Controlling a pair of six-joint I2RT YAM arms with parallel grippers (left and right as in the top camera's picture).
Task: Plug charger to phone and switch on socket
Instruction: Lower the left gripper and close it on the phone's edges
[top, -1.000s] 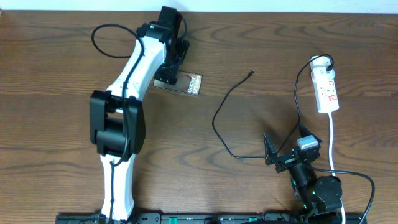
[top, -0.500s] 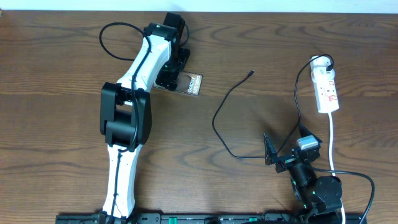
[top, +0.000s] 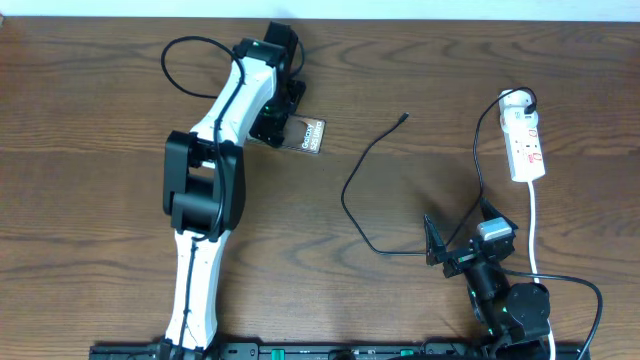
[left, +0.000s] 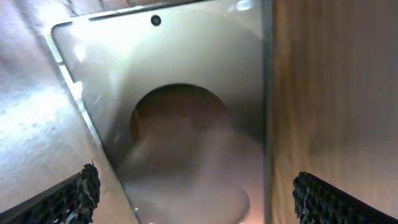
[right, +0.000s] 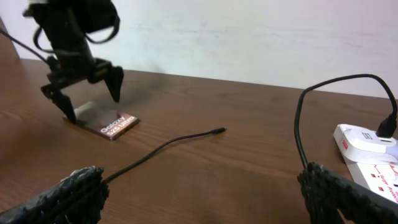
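The phone (top: 306, 134) lies flat at the table's upper left, its "Galaxy" lettering visible. My left gripper (top: 270, 122) is open and straddles the phone's left end from above. In the left wrist view the phone (left: 180, 93) fills the frame between the two open fingers (left: 199, 199). The charger cable (top: 362, 170) curves across the middle of the table, and its tip (top: 403, 118) lies loose to the right of the phone. The socket (top: 524, 146) lies at the right. My right gripper (top: 460, 238) is open and empty at the lower right, with the cable (right: 161, 148) in front of it.
A black plug (top: 522, 100) sits in the socket's far end. A white cord (top: 533, 225) runs from the socket toward the front edge. The right wrist view also shows the socket (right: 367, 146), the phone (right: 113, 126) and a white wall behind the table.
The left arm's elbow swung right and the left gripper shifted slightly over the phone a second ago; it is still moving, lower toward the phone now. The right arm has not moved.
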